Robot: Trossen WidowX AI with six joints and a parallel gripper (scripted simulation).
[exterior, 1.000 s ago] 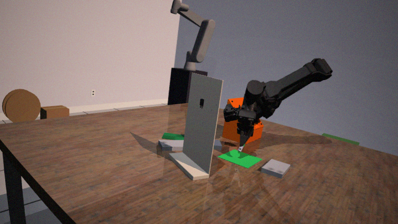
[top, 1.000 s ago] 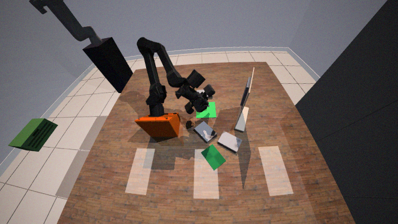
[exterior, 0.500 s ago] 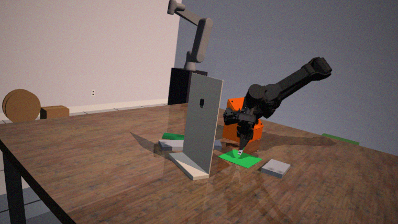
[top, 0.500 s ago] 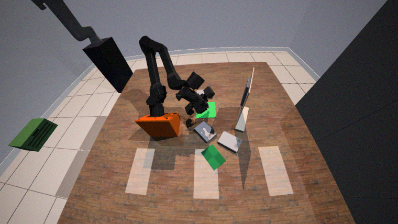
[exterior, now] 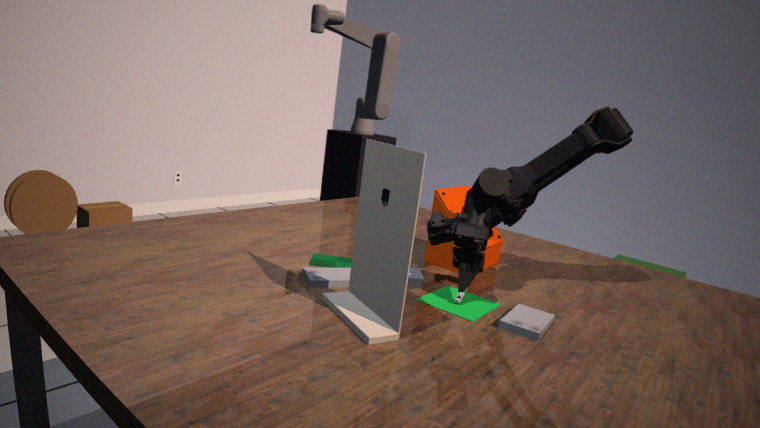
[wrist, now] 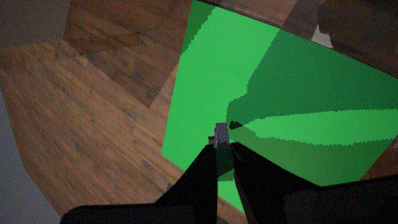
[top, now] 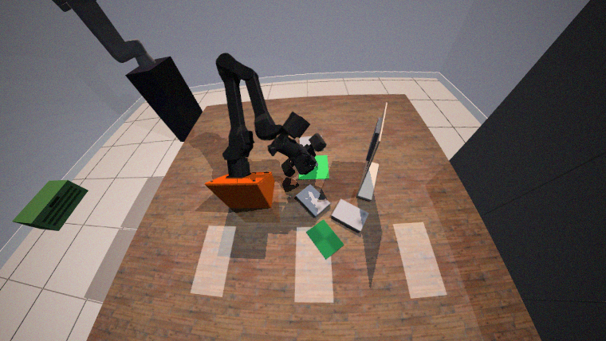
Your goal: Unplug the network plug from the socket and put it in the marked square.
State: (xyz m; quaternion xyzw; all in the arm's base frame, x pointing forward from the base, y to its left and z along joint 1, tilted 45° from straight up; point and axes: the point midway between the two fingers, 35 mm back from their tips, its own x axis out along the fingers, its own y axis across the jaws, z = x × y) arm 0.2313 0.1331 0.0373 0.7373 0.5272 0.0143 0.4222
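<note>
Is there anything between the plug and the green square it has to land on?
Nothing visible. The jaws of the gripper are shut on the plug, which hangs right over the green square. The grey pad lies off to one side and the panel stands apart on the other.

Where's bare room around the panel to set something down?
Bare wood spans the panel's socket side out to the table edge. It is crowded behind: green square under the gripper, grey tile, orange base.
</note>
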